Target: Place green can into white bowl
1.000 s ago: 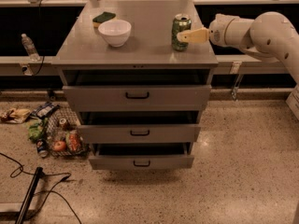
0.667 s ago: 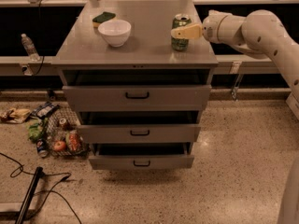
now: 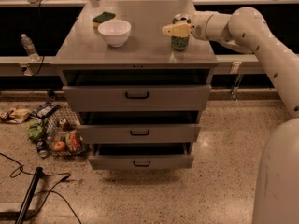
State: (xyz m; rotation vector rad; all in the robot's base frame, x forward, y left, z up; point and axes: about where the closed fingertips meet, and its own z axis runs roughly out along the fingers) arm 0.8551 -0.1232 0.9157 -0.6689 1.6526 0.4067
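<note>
The green can [image 3: 180,42] stands upright on the right side of the grey cabinet top [image 3: 145,48]. My gripper [image 3: 175,30] reaches in from the right at the level of the can's upper half; its pale yellow tip crosses in front of the can's top. The can rests on the surface. The white bowl [image 3: 114,31] sits empty on the left part of the same top, well apart from the can and gripper.
A flat green sponge [image 3: 103,17] lies behind the bowl. Three drawers [image 3: 137,96] below stand partly pulled out. Litter [image 3: 53,134] lies on the floor at left, a water bottle [image 3: 28,45] sits on a ledge, and a cable [image 3: 28,190] runs at bottom left.
My gripper has moved left from beside the can to over its upper part. The can and the bowl have not moved.
</note>
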